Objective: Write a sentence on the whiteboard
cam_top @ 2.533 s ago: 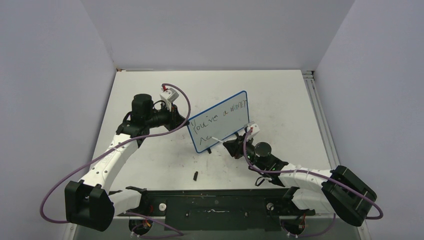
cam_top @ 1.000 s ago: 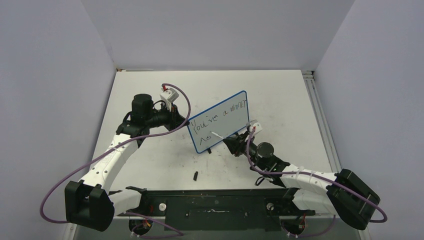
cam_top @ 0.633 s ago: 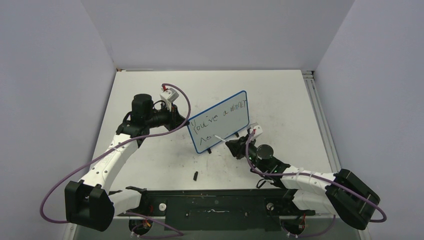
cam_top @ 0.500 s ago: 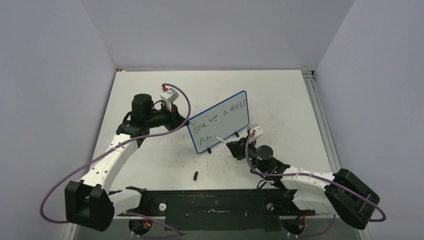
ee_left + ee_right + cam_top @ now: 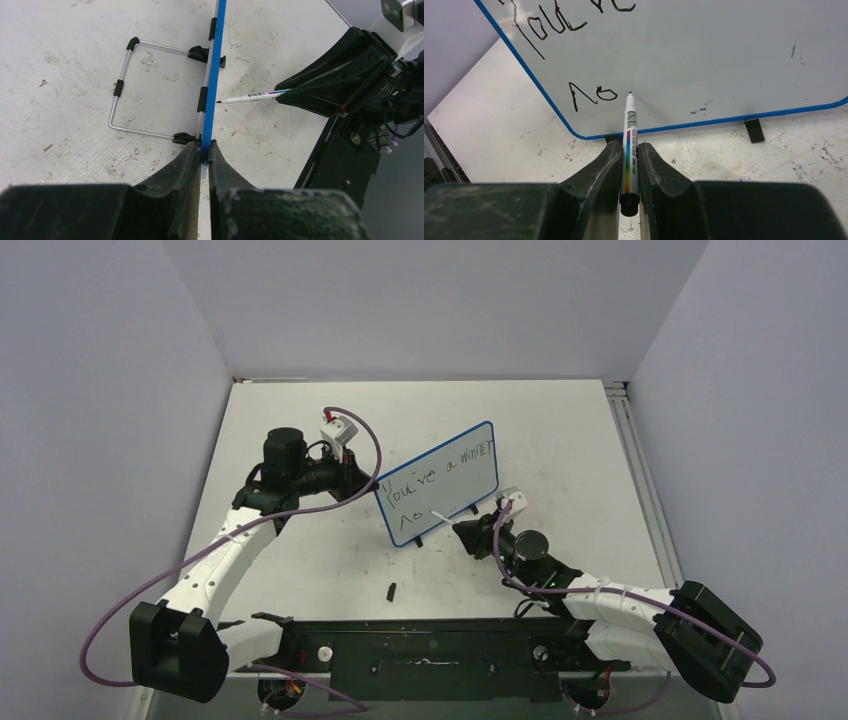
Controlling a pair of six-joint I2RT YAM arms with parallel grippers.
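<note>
The whiteboard (image 5: 440, 492) stands upright mid-table, white with a thin blue frame. The sentence (image 5: 440, 472) reads "You've a winner" with "No" on a second line; in the right wrist view the "No" (image 5: 591, 95) sits low on the whiteboard (image 5: 704, 55). My left gripper (image 5: 202, 147) is shut on the whiteboard's blue edge (image 5: 214, 75). My right gripper (image 5: 628, 150) is shut on a white marker (image 5: 629, 145). The marker tip is at the board just right of "No". The marker also shows in the top view (image 5: 444, 518) and the left wrist view (image 5: 252, 96).
A small black marker cap (image 5: 391, 591) lies on the table in front of the board. The board's wire stand (image 5: 120, 95) rests on the table behind it. The black base rail (image 5: 440, 650) runs along the near edge.
My right arm has shifted the marker a little to the right along the board's lower line since the first frame. The "o" after the "N" is now complete. The left arm has not moved.
</note>
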